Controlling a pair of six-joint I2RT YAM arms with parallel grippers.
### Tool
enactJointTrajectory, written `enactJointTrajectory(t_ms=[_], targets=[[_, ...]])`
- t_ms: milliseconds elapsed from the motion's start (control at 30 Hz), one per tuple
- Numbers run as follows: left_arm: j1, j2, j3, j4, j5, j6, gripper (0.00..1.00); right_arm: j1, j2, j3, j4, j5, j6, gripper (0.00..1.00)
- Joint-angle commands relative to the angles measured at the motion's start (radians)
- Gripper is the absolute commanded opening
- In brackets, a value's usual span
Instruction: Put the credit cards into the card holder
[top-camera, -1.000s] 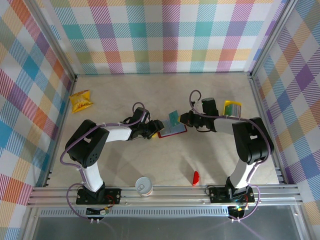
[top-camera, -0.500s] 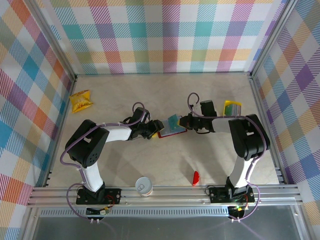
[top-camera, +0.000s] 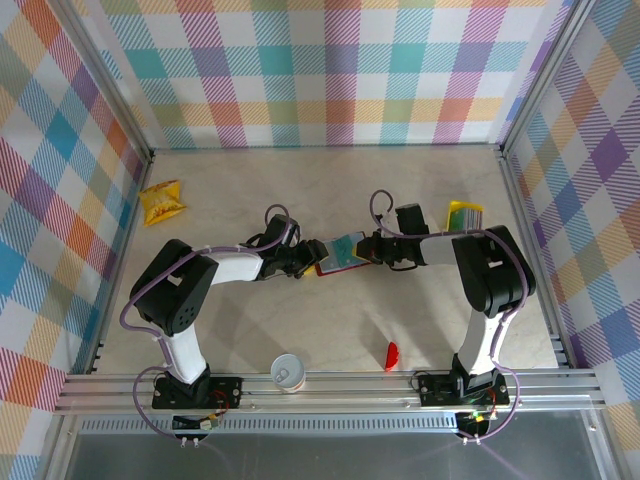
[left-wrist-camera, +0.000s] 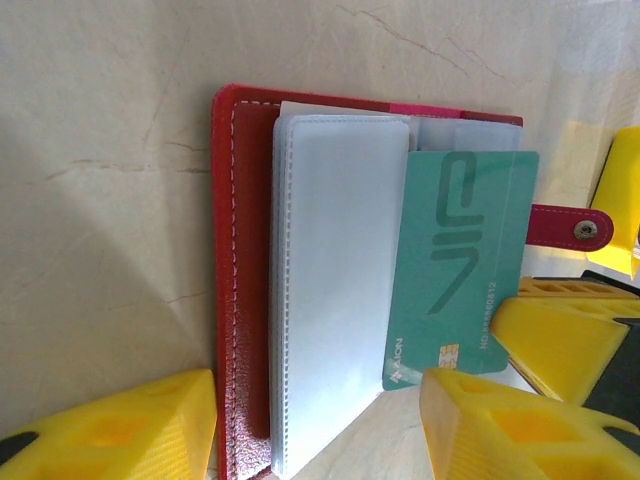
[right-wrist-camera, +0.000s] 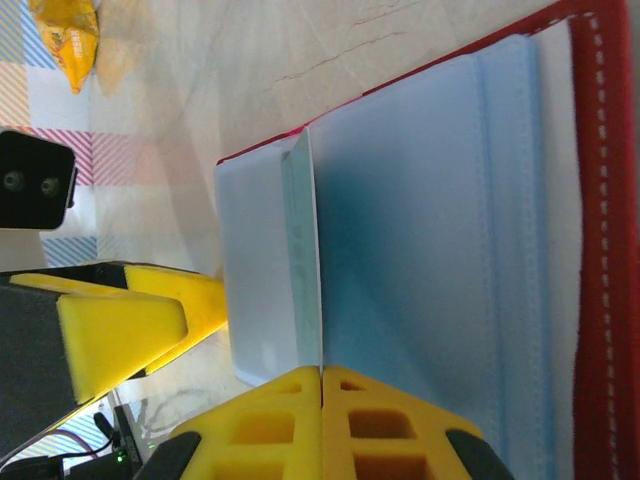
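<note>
Though edge-on to right wrist, card (left-wrist-camera: 458, 270) faces left.

Robot lab cell — plaid walls (top-camera: 330, 70), aluminium frame (top-camera: 330, 385)

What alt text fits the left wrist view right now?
A teal card lies over the clasp side of an open dark-red card holder, beside its clear sleeves, on a pale table; the right end effector pinches the card's near corner. The yellow fingers of the left end effector sit at the bottom of the view.
</note>
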Motion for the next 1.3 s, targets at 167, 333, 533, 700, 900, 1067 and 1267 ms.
enactJointTrajectory(t_ms=[167, 333, 533, 700, 900, 1067, 1267], targets=[[0.003, -0.026, 0.002, -0.006, 0.021, -0.008, 0.56, 0.029, 0.018, 0.027, -0.078, 0.069, -0.042, 0.0], [0.003, -0.013, -0.002, 0.007, 0.025, -0.015, 0.56, 0.043, 0.027, 0.036, -0.068, 0.068, -0.037, 0.0], [0.003, -0.011, -0.003, 0.005, 0.026, -0.012, 0.56, 0.055, 0.027, 0.048, -0.09, 0.087, -0.045, 0.0], [0.002, -0.013, 0.0, 0.005, 0.031, -0.012, 0.56, 0.069, 0.027, 0.05, -0.102, 0.108, -0.051, 0.0], [0.003, -0.016, -0.001, 0.002, 0.032, -0.012, 0.56, 0.077, 0.027, 0.051, -0.101, 0.113, -0.042, 0.0], [0.003, -0.022, 0.001, -0.001, 0.033, -0.01, 0.56, 0.083, 0.036, 0.058, -0.122, 0.115, -0.042, 0.0], [0.003, -0.024, -0.002, -0.001, 0.034, -0.008, 0.56, 0.106, 0.052, 0.086, -0.16, 0.112, -0.056, 0.0]])
